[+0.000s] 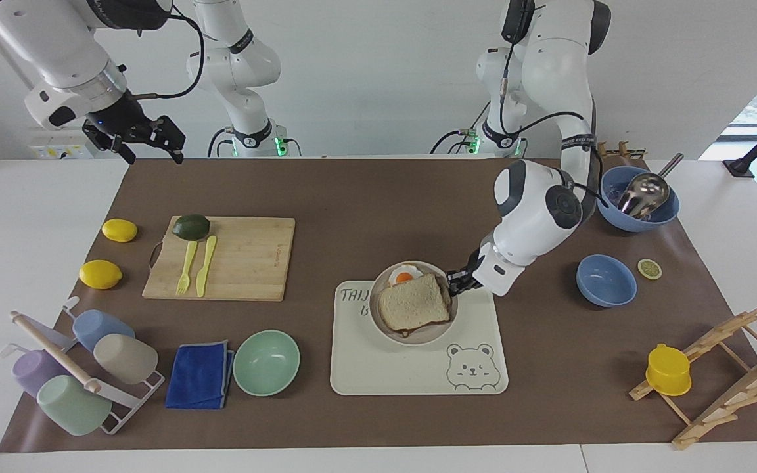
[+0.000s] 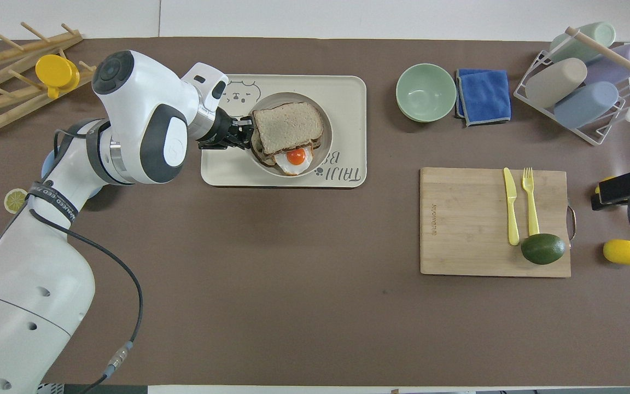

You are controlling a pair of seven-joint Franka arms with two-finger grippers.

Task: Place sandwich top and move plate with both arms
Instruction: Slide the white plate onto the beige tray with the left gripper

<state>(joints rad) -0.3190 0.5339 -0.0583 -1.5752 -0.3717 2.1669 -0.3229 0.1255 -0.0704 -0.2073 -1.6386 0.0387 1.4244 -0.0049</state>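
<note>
The sandwich top (image 1: 414, 302) lies on the egg-bearing slice, whose fried egg (image 1: 405, 276) sticks out on the robots' side. Both sit on the small round plate (image 1: 418, 336). My left gripper (image 1: 455, 281) is shut on the plate's rim at the left arm's end and holds it over the cream bear tray (image 1: 378, 374). I cannot tell whether the plate touches the tray. In the overhead view the left gripper (image 2: 246, 137), plate (image 2: 287, 97) and top slice (image 2: 286, 127) show over the tray (image 2: 342, 93). My right gripper (image 1: 148, 141) waits raised and open over the table's edge.
A cutting board (image 1: 234, 256) with avocado, fork and knife lies toward the right arm's end, with two lemons (image 1: 100, 274) beside it. A mint bowl (image 1: 266, 362), blue cloth and cup rack stand farther out. Two blue bowls (image 1: 606, 280) and a wooden rack (image 1: 713, 368) stand at the left arm's end.
</note>
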